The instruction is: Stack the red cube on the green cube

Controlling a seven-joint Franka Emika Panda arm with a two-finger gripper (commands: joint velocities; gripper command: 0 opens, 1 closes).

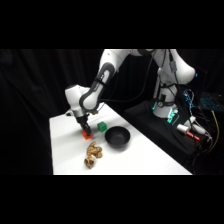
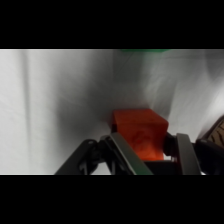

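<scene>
Brown lumpy object (image 1: 92, 154) was seen nearest on the surface (image 1: 145, 160). Pincer (image 1: 85, 129) was closing around the red cube (image 2: 141, 132), down at the surface, green cube (image 1: 102, 126) just beside, black bowl (image 1: 116, 137) near.

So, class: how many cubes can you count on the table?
2: the red cube between the gripper's fingers near the table's left side, and the green cube just right of it, beside the black bowl.

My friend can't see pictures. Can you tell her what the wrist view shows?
The gripper has its two fingers on either side of the red cube, which sits on the white table. A sliver of the green cube shows at the top edge.
</scene>
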